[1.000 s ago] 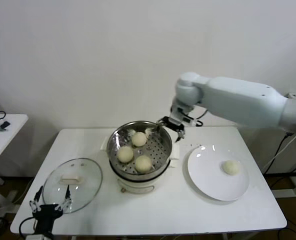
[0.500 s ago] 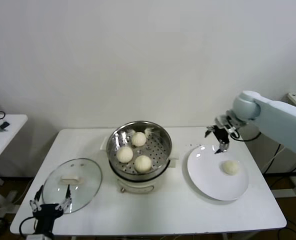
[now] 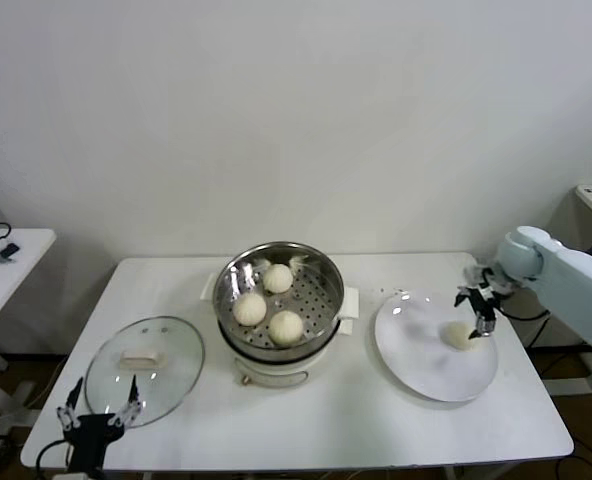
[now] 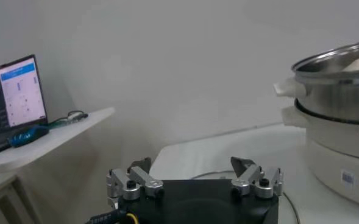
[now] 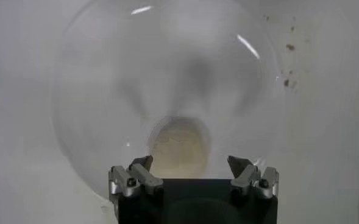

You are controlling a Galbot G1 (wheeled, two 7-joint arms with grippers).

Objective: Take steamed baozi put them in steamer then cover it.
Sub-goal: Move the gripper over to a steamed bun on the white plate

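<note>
Three baozi [image 3: 266, 303] are seen in steamer [image 3: 321, 262], centre of desk [image 3: 356, 420]; 4th baozi [image 3: 460, 335] left on plate [image 3: 426, 375] at robot's right. Right claw [image 3: 479, 312] is held open just above it, nothing gripped. Cover [image 3: 144, 368] lies flat on desk, left of steamer. Left claw [image 3: 98, 412] is parked open at desk's near edge by cover. Remaining, est.: 1 transfer, then covering.
</note>
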